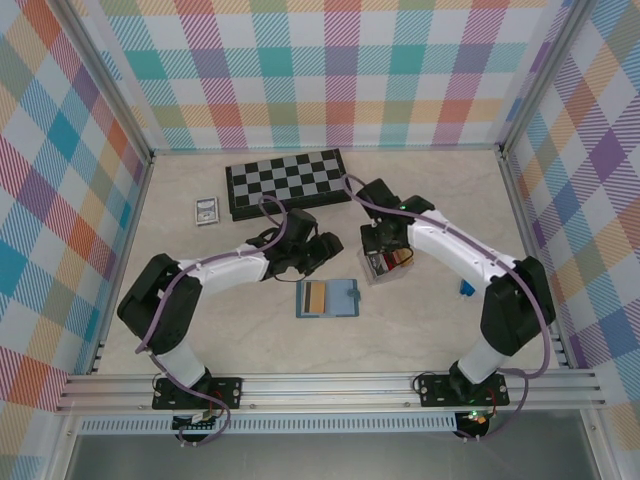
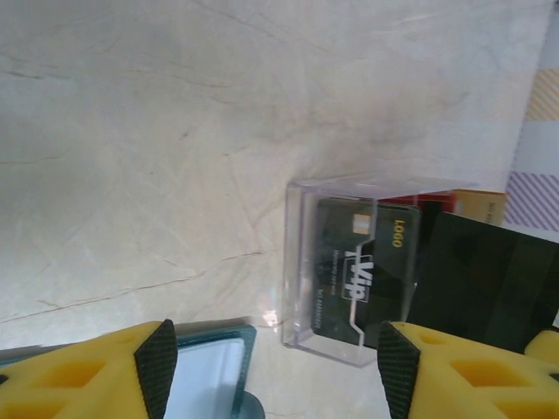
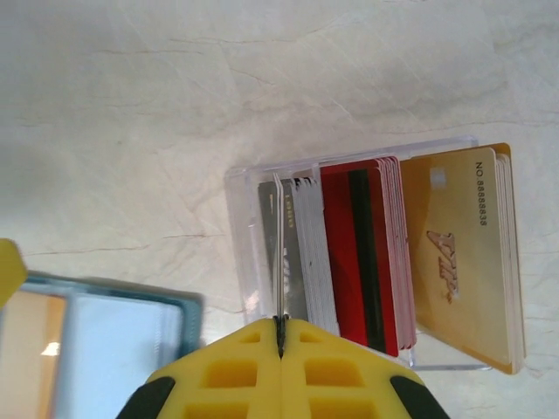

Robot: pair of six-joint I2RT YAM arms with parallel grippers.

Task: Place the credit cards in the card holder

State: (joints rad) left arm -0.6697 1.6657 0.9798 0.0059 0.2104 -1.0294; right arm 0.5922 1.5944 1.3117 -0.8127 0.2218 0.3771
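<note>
Worktop (image 1: 420, 330), inventory: one chessboard (image 1: 287, 183) at the far side, one small silver-framed rectangle (image 1: 207, 210) just left of it, one small blue item (image 1: 466, 288) beside the right arm, one clear box (image 3: 249, 236), one card holder (image 1: 345, 298).

Card holder: teal, lying open and flat at centre, nearer the arm bases than both grippers. One tan card (image 1: 314, 297) sits in its left half.

Clear box: stands just right of the card holder, apart from it. The credit cards (image 3: 362, 253) stand on edge inside it in three groups: a grey-white stack, a red stack with a black stripe, and a tan-gold stack marked VIP. The number in each stack cannot be told. From the left wrist view, one black VIP card (image 2: 362, 262) faces out through the box wall.

Left gripper (image 2: 278, 371): released, pads (image 2: 157, 367) wide apart with nothing between them. It hangs over the bare worktop, with a corner of the card holder below its left finger and the clear box just ahead.

Right gripper (image 3: 279, 332): clenched, yellow fingers pressed together above the box. One edge-on card (image 3: 278, 253) runs straight out from between them, at the grey-white end of the row, and looks pinched.
</note>
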